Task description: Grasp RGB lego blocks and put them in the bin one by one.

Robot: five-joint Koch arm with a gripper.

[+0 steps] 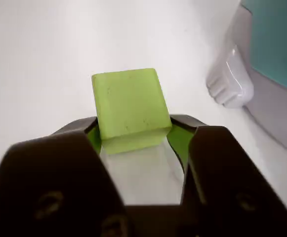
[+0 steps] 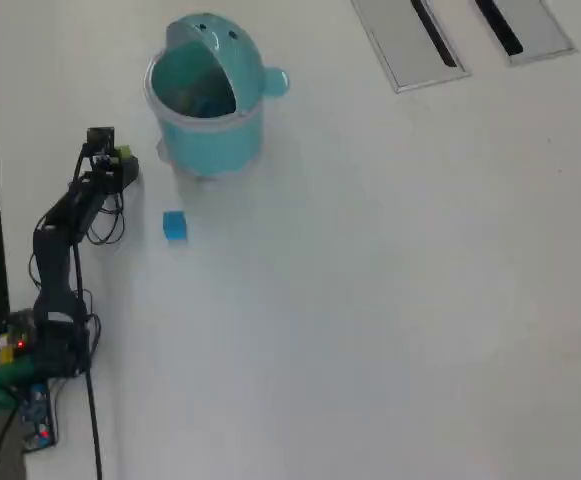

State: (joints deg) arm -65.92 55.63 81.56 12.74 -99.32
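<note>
The yellow-green block (image 1: 128,106) sits between my black jaws, which press its two sides. My gripper (image 1: 133,132) is shut on it, low over the white table; I cannot tell if it is lifted. In the overhead view the gripper (image 2: 122,162) with the green block (image 2: 125,155) is just left of the round teal bin (image 2: 210,145), whose domed lid is flipped up. The bin's teal wall (image 1: 276,39) and a white foot (image 1: 229,86) show at the right of the wrist view. The light blue block (image 2: 174,225) lies on the table below the bin. The red block is not in view.
Two flat grey slotted panels (image 2: 405,40) (image 2: 520,25) lie at the far top right of the overhead view. The arm's base and cables (image 2: 40,350) stand at the left table edge.
</note>
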